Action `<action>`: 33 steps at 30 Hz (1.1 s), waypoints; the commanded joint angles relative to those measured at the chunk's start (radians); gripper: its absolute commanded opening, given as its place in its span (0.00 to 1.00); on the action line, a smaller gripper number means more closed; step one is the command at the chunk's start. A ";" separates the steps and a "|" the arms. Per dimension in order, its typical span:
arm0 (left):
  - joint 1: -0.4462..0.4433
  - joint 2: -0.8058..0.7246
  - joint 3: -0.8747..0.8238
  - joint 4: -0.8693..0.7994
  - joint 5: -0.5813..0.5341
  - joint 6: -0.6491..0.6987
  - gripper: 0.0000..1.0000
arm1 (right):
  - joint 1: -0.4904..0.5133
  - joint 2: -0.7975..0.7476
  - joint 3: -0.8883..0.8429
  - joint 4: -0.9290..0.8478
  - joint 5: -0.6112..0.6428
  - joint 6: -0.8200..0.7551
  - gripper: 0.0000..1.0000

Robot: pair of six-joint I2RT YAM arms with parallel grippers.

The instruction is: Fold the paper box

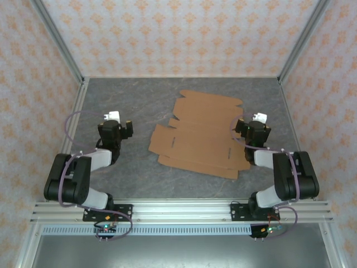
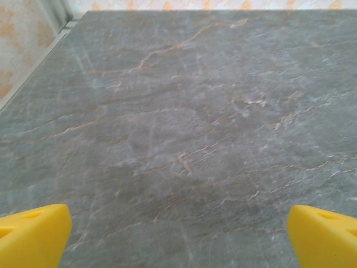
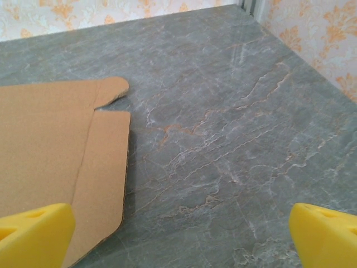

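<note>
Opening step, no fold yet made: the flat brown die-cut cardboard paper box [image 1: 198,134] lies unfolded on the grey marbled tabletop [image 1: 128,95] between the left gripper [image 2: 178,237] and right gripper [image 3: 178,237], both wide and empty, so the next move probably means lifting a flap.

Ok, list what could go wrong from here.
1. The box lies flat on the table; the open right gripper beside its edge may shove it rather than lift a flap.
2. The open left gripper is off to its side, so nothing pins the box; it may slide.
</note>
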 commanded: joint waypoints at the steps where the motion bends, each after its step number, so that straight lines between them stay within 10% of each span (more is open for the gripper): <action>1: 0.007 -0.106 0.086 -0.217 -0.126 -0.059 1.00 | -0.004 -0.122 0.034 -0.127 0.075 0.046 0.99; 9: 0.002 -0.266 0.168 -0.451 0.126 -0.292 0.99 | 0.001 -0.381 0.262 -0.879 0.103 0.448 0.99; 15: -0.208 -0.275 0.281 -0.645 0.145 -0.396 0.94 | 0.023 -0.427 0.330 -1.339 0.054 0.436 0.94; 33: -0.377 -0.316 0.300 -0.707 0.084 -0.422 0.95 | 0.004 -0.151 0.226 -1.235 -0.192 0.499 0.63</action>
